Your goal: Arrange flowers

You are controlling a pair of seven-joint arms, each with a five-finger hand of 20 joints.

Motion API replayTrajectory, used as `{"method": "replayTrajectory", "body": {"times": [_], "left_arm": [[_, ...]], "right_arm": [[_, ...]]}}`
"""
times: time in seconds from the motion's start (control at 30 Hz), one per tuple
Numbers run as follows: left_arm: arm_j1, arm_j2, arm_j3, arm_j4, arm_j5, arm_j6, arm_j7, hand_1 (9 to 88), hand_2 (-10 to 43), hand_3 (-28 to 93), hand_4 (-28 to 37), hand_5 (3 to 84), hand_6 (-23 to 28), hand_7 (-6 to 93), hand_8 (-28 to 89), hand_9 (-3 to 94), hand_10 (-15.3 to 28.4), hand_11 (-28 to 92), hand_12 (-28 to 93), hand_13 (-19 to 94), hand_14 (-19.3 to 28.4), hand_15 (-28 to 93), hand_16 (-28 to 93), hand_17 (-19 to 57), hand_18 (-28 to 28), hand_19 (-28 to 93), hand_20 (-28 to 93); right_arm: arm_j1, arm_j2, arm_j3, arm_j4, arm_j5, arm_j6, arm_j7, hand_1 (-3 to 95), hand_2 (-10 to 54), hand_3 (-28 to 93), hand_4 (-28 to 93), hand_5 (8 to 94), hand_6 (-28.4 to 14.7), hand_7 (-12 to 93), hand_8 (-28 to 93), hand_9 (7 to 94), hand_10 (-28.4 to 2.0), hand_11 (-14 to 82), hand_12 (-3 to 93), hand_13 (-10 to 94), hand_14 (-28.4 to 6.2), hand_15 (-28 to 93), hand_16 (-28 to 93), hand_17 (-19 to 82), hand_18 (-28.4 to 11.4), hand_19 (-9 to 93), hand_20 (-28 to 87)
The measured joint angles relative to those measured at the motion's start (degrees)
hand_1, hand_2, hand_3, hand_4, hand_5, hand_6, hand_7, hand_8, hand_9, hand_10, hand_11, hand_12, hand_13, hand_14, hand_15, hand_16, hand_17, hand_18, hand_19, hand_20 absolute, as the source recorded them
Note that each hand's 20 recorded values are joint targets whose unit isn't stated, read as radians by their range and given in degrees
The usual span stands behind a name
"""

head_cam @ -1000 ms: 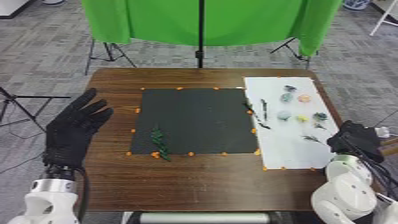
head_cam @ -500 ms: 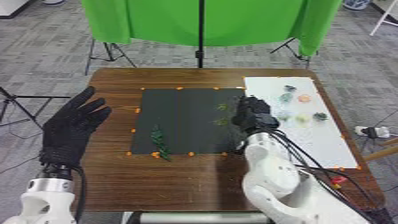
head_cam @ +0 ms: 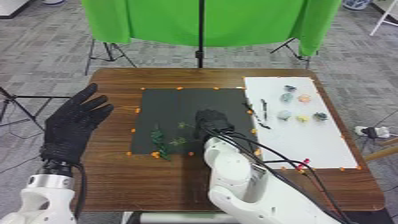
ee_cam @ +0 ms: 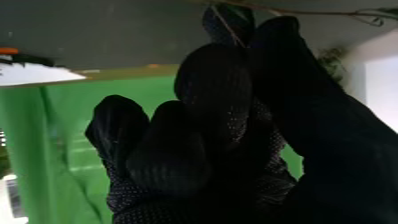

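Flowers (head_cam: 305, 98) lie as small separate heads on the white sheet (head_cam: 320, 147), in the upper right of the frame: a peach one, a yellow one, pale green ones, and darker ones at the top and at the right of the group. To their left on the same sheet, close to its left edge, are dark twigs (head_cam: 264, 107), long and thin. The black mat (head_cam: 191, 100) takes up the middle of the frame, beside the sheet on the brown table (head_cam: 115, 190), with bits of orange tape (head_cam: 179, 88) around its border. A green stem (head_cam: 158, 141) with leaves lies at the mat's lower left, its bottom end reaching the mat's lower edge.

The right hand (head_cam: 213, 121) is over the right half of the mat, near the center of the frame, its fingers closed in on a leafy sprig (head_cam: 184, 125) that sticks out toward the green stem. The right wrist view shows a thin brown stalk (ee_cam: 311, 11) at the fingertips. The left hand (head_cam: 73, 122) is at the left of the frame, wide, its fingers straight and spread, with nothing in it. Something small and red (head_cam: 306, 162) shows by the right arm's cables, at the lower right.
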Motion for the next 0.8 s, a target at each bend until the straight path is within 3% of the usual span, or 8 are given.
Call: {"method": "replayTrajectory", "body": {"times": [0.43,0.8], "left_arm": [[-1.8,0.46,1.05,0.17,0.23,-0.1,-0.5,24.9,5.6,79,-22.6,39.8,8.9,12.2,-9,36.6,20.3,22,13,27,28.0,51,-6,-8.1,28.4,53,13],[-2.9,0.5,1.6,0.59,0.39,-0.29,-0.86,25.0,5.7,79,-22.5,39.8,9.1,11.8,-9,36.5,20.3,21,13,27,28.0,49,-6,-8.3,28.4,53,13]], "right_arm": [[3.2,-1.4,-4.0,3.2,0.5,0.7,0.5,44.1,-4.3,73,-21,93.7,-1.0,30,-10,92.4,-14.3,53.8,23.0,85,-11.1,86,18,48,-27.4,93,67],[2.5,-3.0,-3.6,2.6,0.9,-1.0,0.6,44.2,-3.4,71,-20,93.7,-0.6,31,-13,93.3,-14.1,51.7,23.2,85,-11.6,85,19,47,-27.6,93,67]]}}
